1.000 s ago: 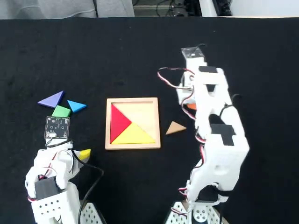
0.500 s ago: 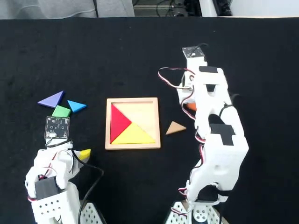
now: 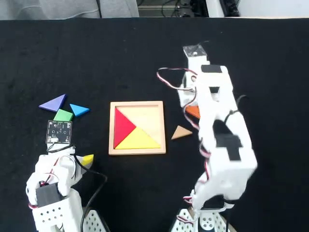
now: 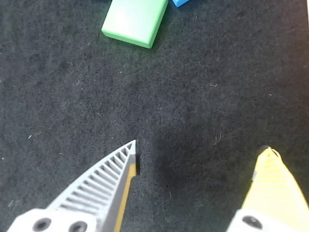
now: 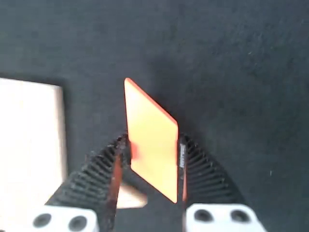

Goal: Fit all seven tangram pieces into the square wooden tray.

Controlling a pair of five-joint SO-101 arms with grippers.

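The right arm (image 3: 219,121) hides most of the orange piece (image 3: 192,111); the blue piece (image 4: 182,2) is cut off.

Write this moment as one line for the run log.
right tool: shut on orange parallelogram | left tool: open | wooden tray: holds red triangle, yellow triangle

Nothing could be read anywhere; the dark board (image 3: 59,132) on the left arm possibly carried marks, too small to tell.
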